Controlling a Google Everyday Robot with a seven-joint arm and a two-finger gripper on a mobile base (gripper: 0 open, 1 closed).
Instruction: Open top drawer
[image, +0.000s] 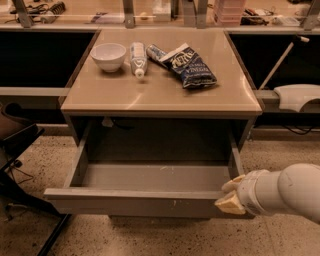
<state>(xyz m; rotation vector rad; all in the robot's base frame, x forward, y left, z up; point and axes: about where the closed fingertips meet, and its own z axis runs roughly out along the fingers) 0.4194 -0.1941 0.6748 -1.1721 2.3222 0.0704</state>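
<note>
The top drawer (145, 202) is a wide grey drawer, pulled far out from under the beige tabletop (160, 92). Its plain grey interior (155, 175) shows and holds nothing. Small pale scratches mark the front panel right of centre. My gripper (231, 195) sits at the drawer's right front corner, at the end of the white arm (287, 192) that comes in from the right. Its pale fingertips touch the top edge of the front panel.
On the tabletop lie a white bowl (109, 56), a white bottle on its side (137, 59) and a dark blue chip bag (187, 65). A black chair base (22, 165) stands at the left. A white object (297, 96) sits on the right ledge.
</note>
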